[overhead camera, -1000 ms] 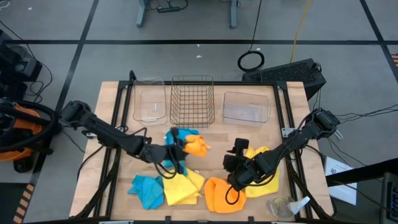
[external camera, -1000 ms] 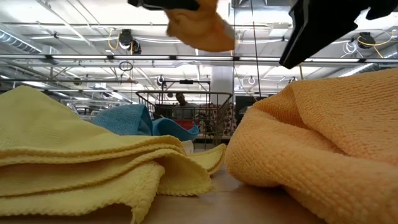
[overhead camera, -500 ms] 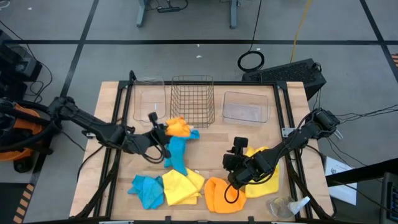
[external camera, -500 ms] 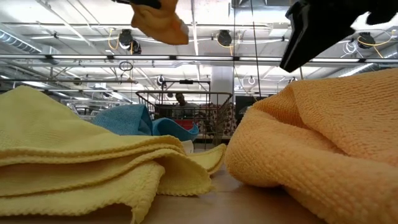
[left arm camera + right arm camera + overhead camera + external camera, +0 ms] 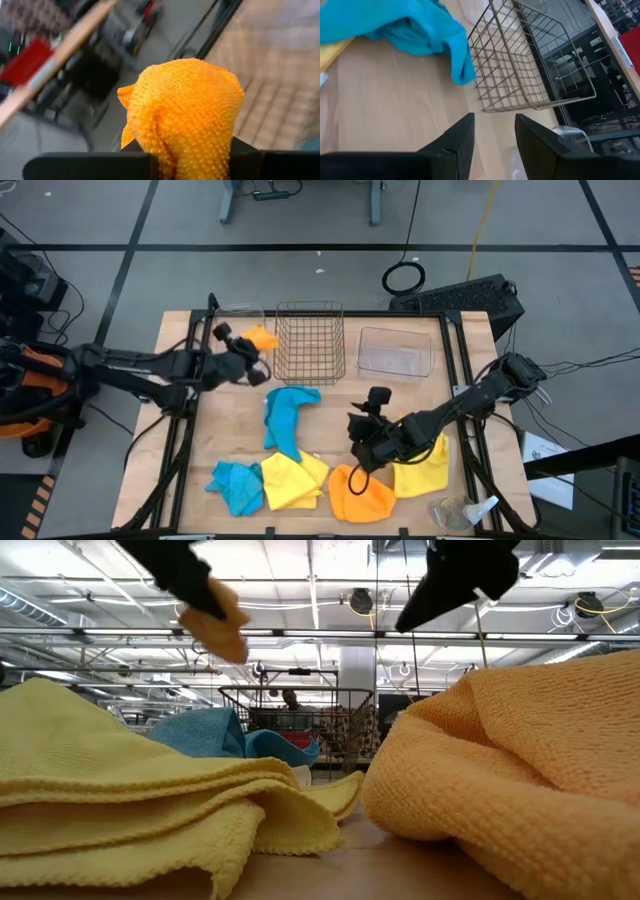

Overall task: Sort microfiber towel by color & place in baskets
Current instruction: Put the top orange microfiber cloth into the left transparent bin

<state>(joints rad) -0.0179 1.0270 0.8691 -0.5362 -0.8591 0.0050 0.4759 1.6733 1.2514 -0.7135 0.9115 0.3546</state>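
My left gripper (image 5: 250, 355) is shut on a bunched orange towel (image 5: 263, 338), held in the air by the left clear tub (image 5: 238, 345). In the low view the towel (image 5: 222, 628) hangs high up. Beside the tub stand the wire basket (image 5: 310, 342) and the right clear tub (image 5: 393, 352). A blue towel (image 5: 285, 415) lies stretched out mid-table. My right gripper (image 5: 362, 430) hovers open above the table, near the orange towel (image 5: 360, 493) and yellow towel (image 5: 425, 465) on the near side, touching nothing. My left gripper pinches the orange towel between its two fingers (image 5: 90, 167), at a gathered bunch (image 5: 182, 145) of several layers. The arm reaches in from the table's left. The towel is lifted clear of the table and bulges out in a lump beyond the fingertips.
Another blue towel (image 5: 235, 485) and a yellow towel (image 5: 292, 480) lie by the near edge. A clear plastic item (image 5: 455, 512) sits at the near right corner. Bare wood shows between the baskets and the towels (image 5: 395, 110). Table frame rails run along both sides.
My left gripper has carried the orange towel up off the blue towel and toward the far left, to the left clear tub. The blue towel was dragged out longer and now lies stretched mid-table. My right gripper has shifted a little toward the left.
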